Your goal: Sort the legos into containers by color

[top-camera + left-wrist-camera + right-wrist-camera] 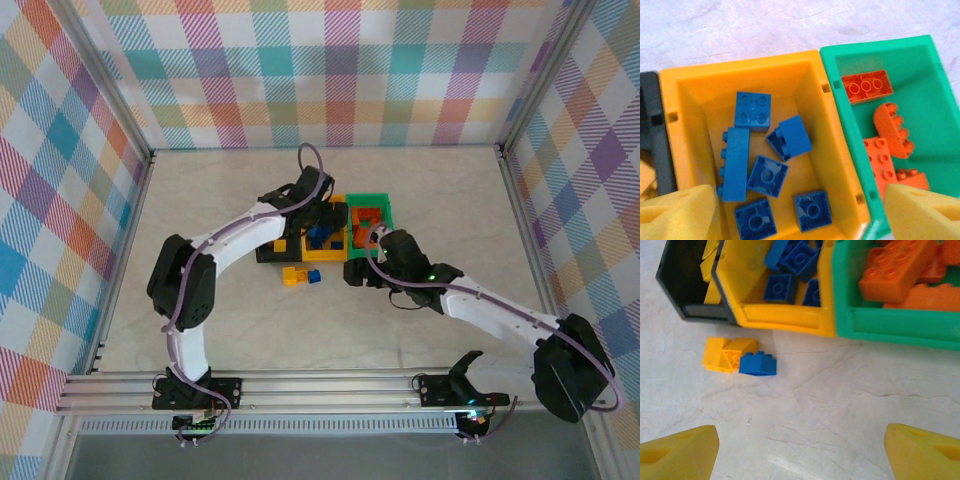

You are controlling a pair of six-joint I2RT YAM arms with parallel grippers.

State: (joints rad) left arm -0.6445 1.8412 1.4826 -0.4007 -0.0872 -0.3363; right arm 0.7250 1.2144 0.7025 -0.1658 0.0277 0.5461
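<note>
1. The left end effector (pixel 800 220) hangs over the yellow bin (pixel 740 67). Its two yellow fingertips (pixel 680 215) stand wide apart, with nothing between them.
2. Right under it, six blue bricks (pixel 735 162) lie jumbled on that bin's floor. One is a long bar along the left side, and another is tipped on its edge near the middle.
3. The green bin (pixel 930 90) joins the yellow one on its right. It holds several orange bricks (pixel 867 86), one of them a curved piece lying tilted over the others.
4. The black bin (pixel 650 130) joins the yellow one on its left, and a few yellow pieces (pixel 710 255) show inside it.
5. The right end effector (pixel 800 455) is over the bare desk (pixel 840 405), on the near side of the row of bins. Its jaws are also spread wide and carry nothing.
6. Ahead of it, a pair of yellow bricks (pixel 715 352) and a loose blue brick (pixel 757 364) lie on the desk, touching one another. They sit just in front of the bins, about where the black and yellow ones meet.
7. From above, both arms reach in towards the bins. The left one comes over the row of bins and the right one comes in low beside the green end.
</note>
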